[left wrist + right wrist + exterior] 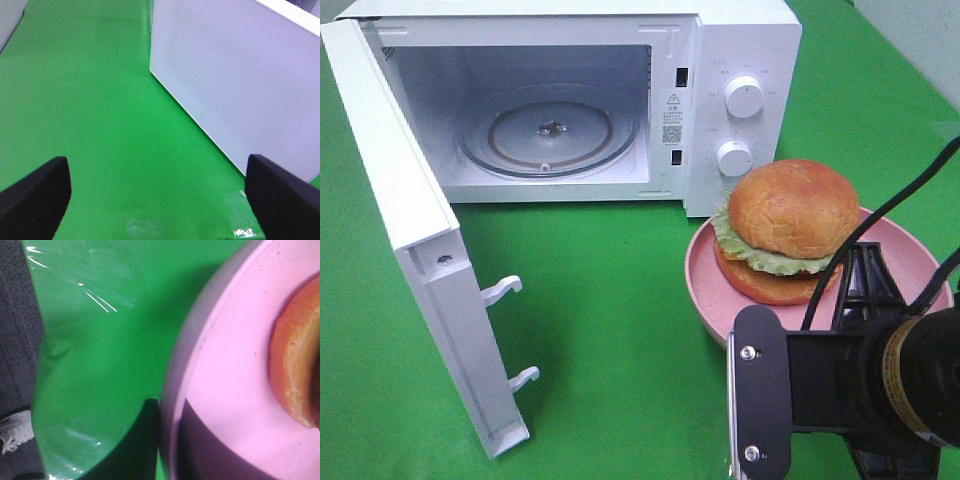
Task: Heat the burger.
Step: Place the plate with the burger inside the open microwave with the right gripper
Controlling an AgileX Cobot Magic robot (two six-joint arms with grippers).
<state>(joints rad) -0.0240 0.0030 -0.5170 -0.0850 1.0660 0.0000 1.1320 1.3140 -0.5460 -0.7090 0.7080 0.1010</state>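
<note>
While the microwave [740,40] stands with its door [400,220] swung wide, the burger [792,215] sits on the pink plate [705,285], just beside the microwave's front right corner, above the green cloth [610,330]; the right gripper [865,262] is closed on the plate's near rim, apart from the burger; the left gripper [157,200] hangs over the cloth with jaws spread wide, holding nothing, near a white dotted panel [235,70]; the glass turntable [548,135] shows inside the microwave.

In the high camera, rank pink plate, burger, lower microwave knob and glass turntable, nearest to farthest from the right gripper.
1. pink plate, at the right gripper
2. burger, on the plate
3. lower knob, behind burger
4. glass turntable, inside microwave
</note>
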